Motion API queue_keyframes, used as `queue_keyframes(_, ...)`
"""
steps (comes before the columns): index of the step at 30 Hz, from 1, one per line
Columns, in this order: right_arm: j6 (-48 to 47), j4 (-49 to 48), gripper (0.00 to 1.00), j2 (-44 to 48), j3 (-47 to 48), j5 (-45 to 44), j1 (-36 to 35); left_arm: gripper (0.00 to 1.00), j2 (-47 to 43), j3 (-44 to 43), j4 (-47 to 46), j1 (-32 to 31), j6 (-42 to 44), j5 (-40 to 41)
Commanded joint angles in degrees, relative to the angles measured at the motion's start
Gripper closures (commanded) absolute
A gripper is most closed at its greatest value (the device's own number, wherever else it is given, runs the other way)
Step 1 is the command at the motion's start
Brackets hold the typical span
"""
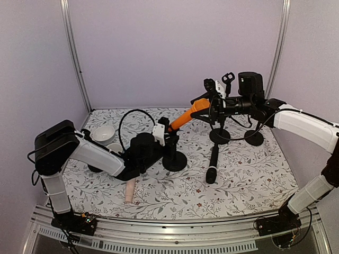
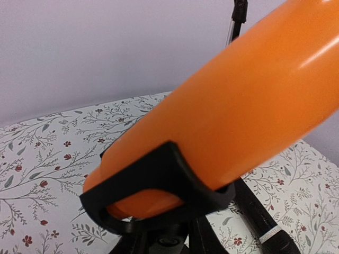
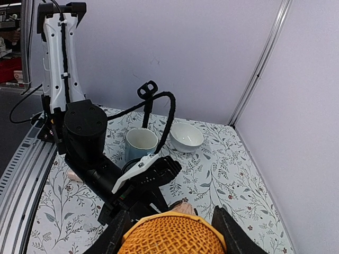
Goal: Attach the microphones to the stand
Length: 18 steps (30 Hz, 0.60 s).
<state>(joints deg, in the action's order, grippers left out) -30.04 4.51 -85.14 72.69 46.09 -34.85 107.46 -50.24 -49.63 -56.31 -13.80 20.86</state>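
Nearest the overhead camera, a pale beige-pink microphone and, further in, a black microphone lie loose on the floral tablecloth. Mid-table, the left gripper is closed tight beside the near stand; what it pinches is hidden. An orange microphone slants through that stand's clip, its mesh head clamped in the right gripper. Seating looks underway; next, probably a push until snug, then release. Another stand waits behind.
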Motion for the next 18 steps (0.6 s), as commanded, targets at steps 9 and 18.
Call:
queue_keyframes(9,6.49,9.33,1.00,-7.76,-2.02,-3.57,-1.78,1.00,0.91,-2.72,-7.66,-1.02,2.49,-4.30)
queue_keyframes(18,6.24,9.29,1.00,-10.42,-2.99,-5.49,-3.34,1.00,1.44,-2.95,-8.02,-1.30,2.29,-4.61)
